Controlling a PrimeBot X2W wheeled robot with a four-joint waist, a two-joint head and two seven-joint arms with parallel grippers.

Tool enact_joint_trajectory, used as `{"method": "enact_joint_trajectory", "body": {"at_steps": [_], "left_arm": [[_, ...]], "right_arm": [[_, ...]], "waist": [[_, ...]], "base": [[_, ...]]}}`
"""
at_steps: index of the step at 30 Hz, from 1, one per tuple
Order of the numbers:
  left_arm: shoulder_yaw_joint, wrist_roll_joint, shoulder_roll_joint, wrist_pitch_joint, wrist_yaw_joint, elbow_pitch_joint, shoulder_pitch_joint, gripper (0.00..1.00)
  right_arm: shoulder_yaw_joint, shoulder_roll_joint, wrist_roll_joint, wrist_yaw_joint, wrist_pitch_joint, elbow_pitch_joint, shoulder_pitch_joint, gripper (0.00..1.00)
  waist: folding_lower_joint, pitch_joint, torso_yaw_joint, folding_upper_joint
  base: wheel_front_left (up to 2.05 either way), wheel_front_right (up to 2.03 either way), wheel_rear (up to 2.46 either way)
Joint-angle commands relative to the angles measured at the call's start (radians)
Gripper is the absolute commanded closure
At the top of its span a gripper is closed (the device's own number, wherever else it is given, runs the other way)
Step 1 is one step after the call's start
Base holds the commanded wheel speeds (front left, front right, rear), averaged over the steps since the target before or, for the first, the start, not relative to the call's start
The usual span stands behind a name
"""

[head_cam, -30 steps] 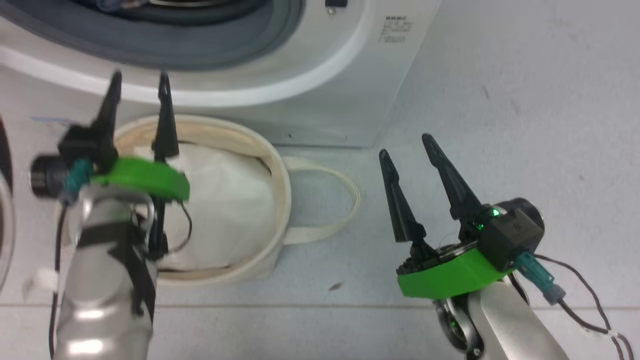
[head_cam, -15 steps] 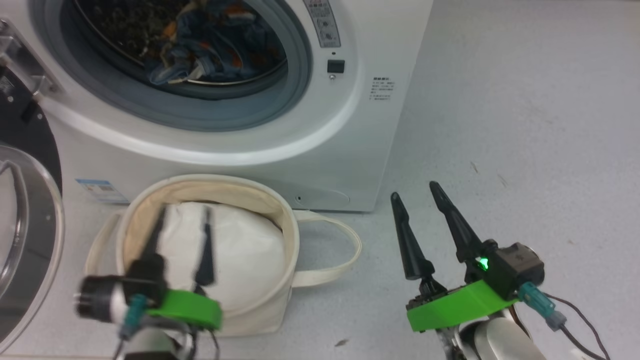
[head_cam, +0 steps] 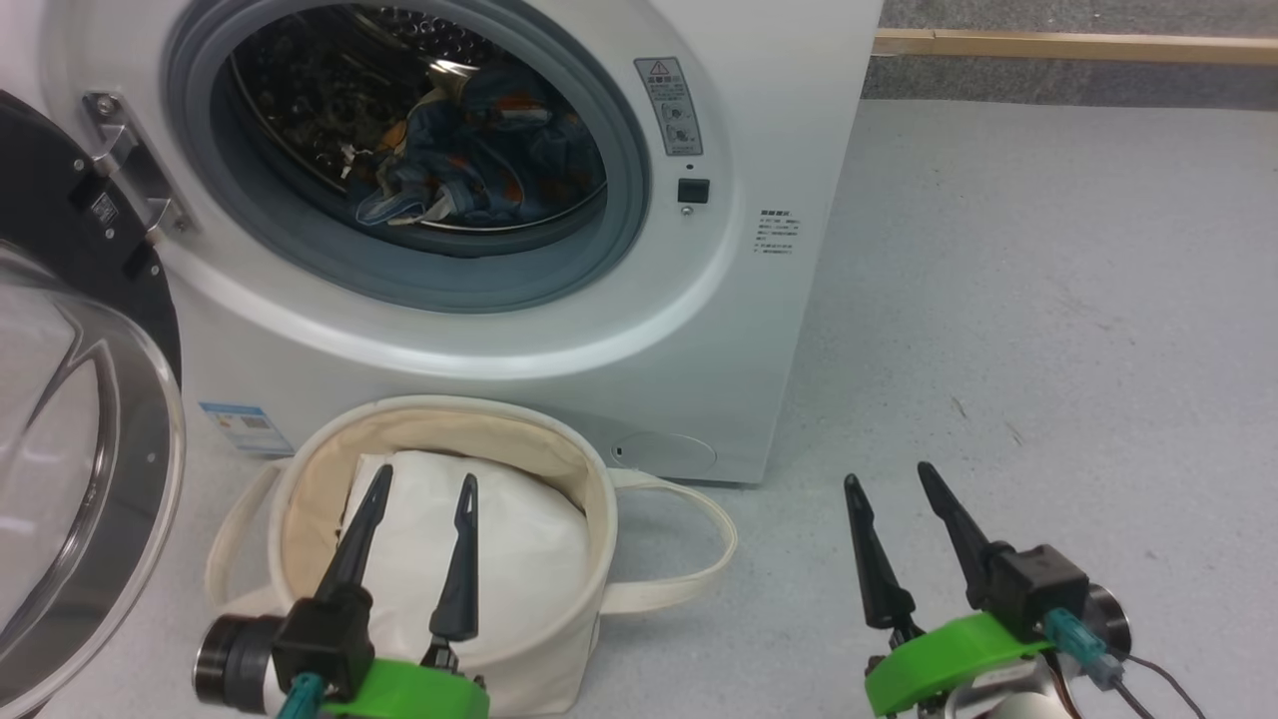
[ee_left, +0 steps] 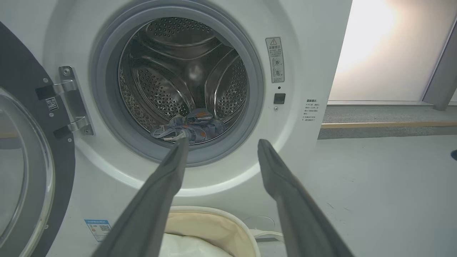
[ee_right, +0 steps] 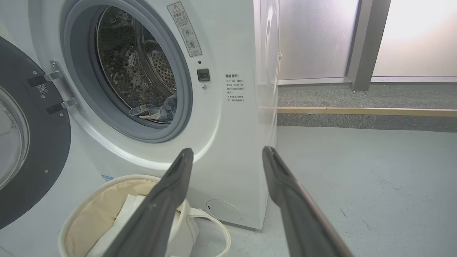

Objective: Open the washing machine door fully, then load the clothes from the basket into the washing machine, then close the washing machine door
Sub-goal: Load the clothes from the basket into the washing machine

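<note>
The white washing machine (head_cam: 739, 300) stands with its door (head_cam: 90, 469) swung wide to the left, hinge side at the left. Blue printed clothes (head_cam: 469, 160) lie at the bottom of the steel drum (ee_left: 185, 82); the clothes (ee_left: 189, 128) show there in the left wrist view too. The cream basket (head_cam: 579, 479) sits on the floor in front of the machine, with only white padding (head_cam: 499, 559) showing inside. My left gripper (head_cam: 424, 489) hangs open above the basket, empty. My right gripper (head_cam: 889, 479) is open and empty over the floor, to the right of the basket.
Grey floor (head_cam: 1048, 350) stretches to the right of the machine. A low wooden strip (head_cam: 1078, 45) edges darker carpet at the back. The basket's loop handle (head_cam: 714, 559) lies on the floor toward my right gripper. Frosted panels (ee_right: 410, 35) stand behind.
The head camera has tilted up, bringing the drum and door into view. My left gripper has drawn back from near the machine's front to above the basket's near side.
</note>
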Motion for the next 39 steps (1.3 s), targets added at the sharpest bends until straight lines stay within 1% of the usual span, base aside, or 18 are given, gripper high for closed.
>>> {"method": "enact_joint_trajectory", "body": {"at_steps": [1, 7, 11, 14, 18, 22, 27, 34, 39], "left_arm": [[0.03, -0.004, 0.008, -0.005, 0.009, -0.038, -0.029, 0.0], [0.044, -0.006, 0.008, -0.005, 0.012, -0.017, -0.033, 0.0], [0.057, -0.008, 0.007, -0.005, 0.01, 0.009, -0.043, 0.0], [0.059, -0.004, 0.011, -0.005, -0.008, 0.054, -0.068, 0.0], [0.061, 0.012, 0.032, -0.005, -0.029, 0.111, -0.153, 0.0], [0.064, 0.023, 0.057, -0.005, -0.049, 0.196, -0.28, 0.0], [0.077, 0.015, 0.083, -0.005, -0.075, 0.318, -0.493, 0.0], [0.07, 0.075, 0.175, -0.005, -0.059, 0.531, -0.821, 0.0], [0.058, 0.104, 0.215, -0.005, -0.033, 0.696, -1.029, 0.0]], "right_arm": [[0.005, 0.008, -0.005, 0.001, -0.012, -0.019, -0.019, 0.0], [-0.004, 0.008, 0.003, 0.001, -0.012, -0.022, -0.024, 0.0], [-0.05, 0.008, -0.004, 0.001, -0.012, -0.035, -0.03, 0.0], [-0.065, 0.008, -0.015, 0.001, -0.012, -0.049, -0.034, 0.0], [-0.048, 0.008, -0.024, 0.001, -0.012, -0.067, -0.04, 0.0], [-0.043, 0.008, -0.04, 0.001, -0.012, -0.083, -0.063, 0.0], [-0.031, 0.008, -0.076, 0.001, -0.012, -0.102, -0.11, 0.0], [-0.02, 0.008, -0.077, 0.001, -0.012, -0.145, -0.172, 0.0], [-0.012, 0.008, -0.068, 0.001, -0.012, -0.163, -0.199, 0.0]], "waist": [[0.0001, 0.004, 0.001, 0.0], [0.0001, 0.012, -0.007, 0.0], [0.0001, 0.027, -0.016, 0.0], [0.0001, 0.052, -0.019, 0.0], [0.0001, 0.108, -0.021, 0.0], [0.0001, 0.188, -0.027, 0.0], [0.0001, 0.308, -0.04, 0.0], [0.0001, 0.468, -0.07, 0.0], [0.0001, 0.552, -0.085, 0.0]], "base": [[0.0, 0.0, 0.0], [0.0, 0.0, 0.0], [0.0, 0.0, 0.0], [0.0, 0.0, 0.0], [0.0, 0.0, 0.0], [0.0, 0.0, 0.0], [0.0, 0.0, 0.0], [0.0, 0.0, 0.0], [0.0, 0.0, 0.0]]}}
